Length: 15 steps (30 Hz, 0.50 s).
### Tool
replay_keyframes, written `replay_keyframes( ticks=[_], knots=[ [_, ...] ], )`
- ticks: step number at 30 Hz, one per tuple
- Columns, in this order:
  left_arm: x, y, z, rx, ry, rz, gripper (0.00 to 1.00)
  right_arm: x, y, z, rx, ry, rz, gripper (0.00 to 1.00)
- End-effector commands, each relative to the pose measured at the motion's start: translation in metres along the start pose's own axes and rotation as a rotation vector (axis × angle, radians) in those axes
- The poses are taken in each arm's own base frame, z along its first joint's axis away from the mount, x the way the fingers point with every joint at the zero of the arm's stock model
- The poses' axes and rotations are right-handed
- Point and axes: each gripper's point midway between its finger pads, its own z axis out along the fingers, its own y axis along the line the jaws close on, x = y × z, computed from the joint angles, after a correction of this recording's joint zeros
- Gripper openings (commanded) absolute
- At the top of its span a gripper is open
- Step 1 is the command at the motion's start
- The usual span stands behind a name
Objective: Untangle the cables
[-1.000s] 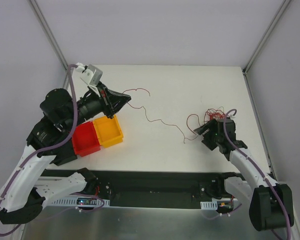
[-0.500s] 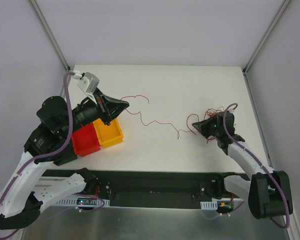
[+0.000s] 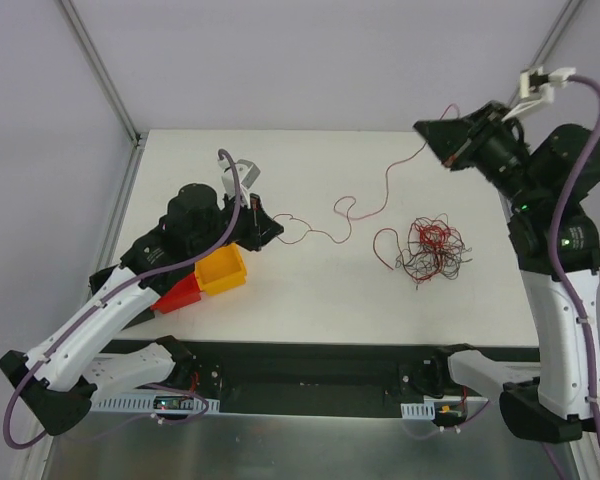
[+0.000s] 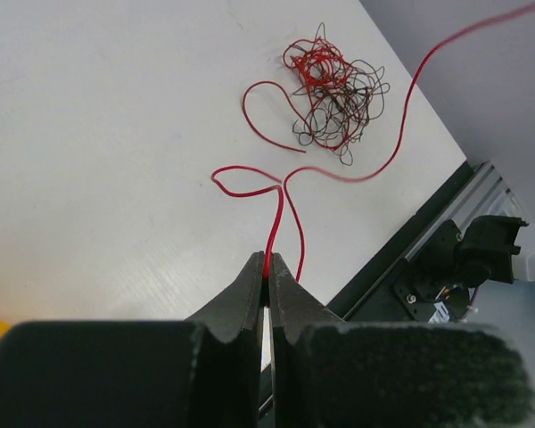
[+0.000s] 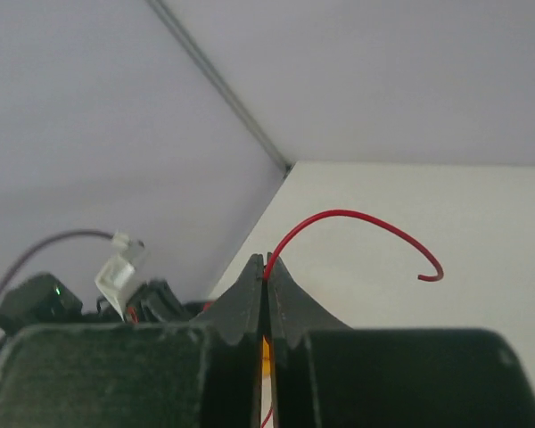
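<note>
The white tabletop [image 3: 310, 290] sits inside pale grey walls, with a small yellow plastic bin [image 3: 223, 270] and a red plastic bin [image 3: 180, 295] near its left front edge. A second ago the right gripper [image 3: 427, 130] was down at the clump of thin curly red and black cables [image 3: 432, 250]. Now it is raised high toward the far right corner, jaws pinched flat on one end of a single long red wire [image 4: 278, 212]. The left gripper [image 3: 273, 228] has come down to hover just beyond the yellow bin, and its jaws are likewise closed tight on the wire's other end. Between them the strand hangs in loose loops above the table, and from above it looks clear of the clump, which lies alone right of centre. That suggests one cable is now freed. The rest are still knotted together, so the task seems only begun, and this strand needs setting aside well apart from the clump.
</note>
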Motion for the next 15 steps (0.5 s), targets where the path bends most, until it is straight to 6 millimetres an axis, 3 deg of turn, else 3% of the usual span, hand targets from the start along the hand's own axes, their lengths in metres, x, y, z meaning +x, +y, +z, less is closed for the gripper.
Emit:
replay_keyframes(
  ticks=[1,3,6,11,15],
  knots=[
    [-0.025,-0.008,-0.013,0.022,-0.131,-0.016,0.0,0.113,-0.018,0.013,-0.076,0.291,0.078,0.0],
    [-0.013,-0.004,-0.009,0.016,-0.1,-0.026,0.0,0.155,-0.016,0.014,-0.113,0.36,0.084,0.0],
    [0.014,0.005,0.007,0.004,-0.015,-0.069,0.0,0.216,-0.036,0.014,-0.058,0.466,0.07,0.0],
    [0.06,0.03,0.058,-0.062,0.18,-0.141,0.0,0.306,-0.074,0.014,0.048,0.617,0.056,0.0],
    [0.08,0.045,0.098,-0.121,0.278,-0.22,0.0,0.352,-0.081,0.018,0.008,0.715,0.102,0.01]
  ],
)
